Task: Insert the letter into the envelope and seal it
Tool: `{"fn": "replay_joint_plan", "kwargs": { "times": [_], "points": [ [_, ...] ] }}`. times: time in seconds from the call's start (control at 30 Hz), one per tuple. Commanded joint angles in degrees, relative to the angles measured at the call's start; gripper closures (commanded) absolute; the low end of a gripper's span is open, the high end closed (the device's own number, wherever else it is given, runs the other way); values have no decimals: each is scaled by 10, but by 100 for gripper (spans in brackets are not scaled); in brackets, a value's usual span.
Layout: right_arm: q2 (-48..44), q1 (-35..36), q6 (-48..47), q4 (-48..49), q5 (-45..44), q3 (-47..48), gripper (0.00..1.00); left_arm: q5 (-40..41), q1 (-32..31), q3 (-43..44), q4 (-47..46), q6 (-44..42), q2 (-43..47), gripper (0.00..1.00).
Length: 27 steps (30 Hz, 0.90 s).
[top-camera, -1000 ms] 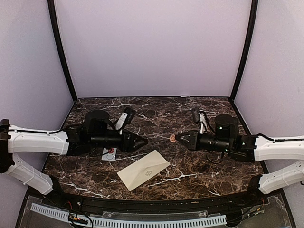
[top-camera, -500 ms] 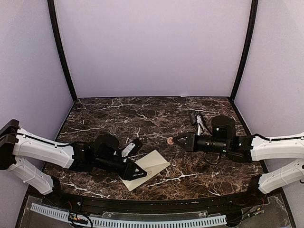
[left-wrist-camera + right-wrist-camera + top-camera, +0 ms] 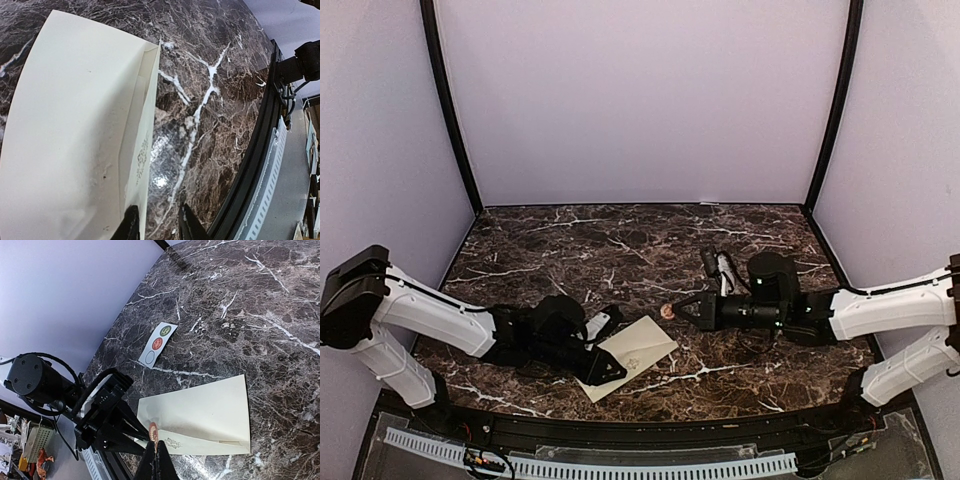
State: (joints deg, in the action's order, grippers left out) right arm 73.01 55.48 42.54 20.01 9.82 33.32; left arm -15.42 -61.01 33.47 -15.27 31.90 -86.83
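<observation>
The cream envelope (image 3: 632, 354) lies flat on the marble at the near middle, its flap folded over. A strip with a small ornate print (image 3: 141, 160) shows along the flap's edge. My left gripper (image 3: 610, 372) is low at the envelope's near-left corner, jaws slightly apart, with one fingertip (image 3: 131, 227) on the paper's edge and bare marble between the fingers. My right gripper (image 3: 680, 311) is shut on a small round reddish sticker (image 3: 153, 431) and holds it well above the envelope (image 3: 200, 412), near its far right edge.
A white sticker strip (image 3: 155, 342) with two round stickers and one empty ring lies on the marble beyond the envelope. The table's black front rail (image 3: 260, 150) runs close beside my left gripper. A perforated white strip (image 3: 590, 465) lies below the rail.
My left arm swung down from mid-table to the envelope's near-left corner. My right gripper carried the sticker left and nearer, to the envelope's far edge.
</observation>
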Motion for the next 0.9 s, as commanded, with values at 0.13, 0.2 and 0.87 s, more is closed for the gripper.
{"fn": "replay_joint_plan", "kwargs": {
  "times": [0.13,0.2,0.87],
  "points": [
    [48,20,5,69,27,6,100,37,-2,3,2,-19,-31,74],
    [66,25,6,83,33,9,100,44,-3,0,3,-18,-36,75],
    [297,39,8,211,118,90,100,57,-2,-28,16,-6,-47,87]
  ]
}}
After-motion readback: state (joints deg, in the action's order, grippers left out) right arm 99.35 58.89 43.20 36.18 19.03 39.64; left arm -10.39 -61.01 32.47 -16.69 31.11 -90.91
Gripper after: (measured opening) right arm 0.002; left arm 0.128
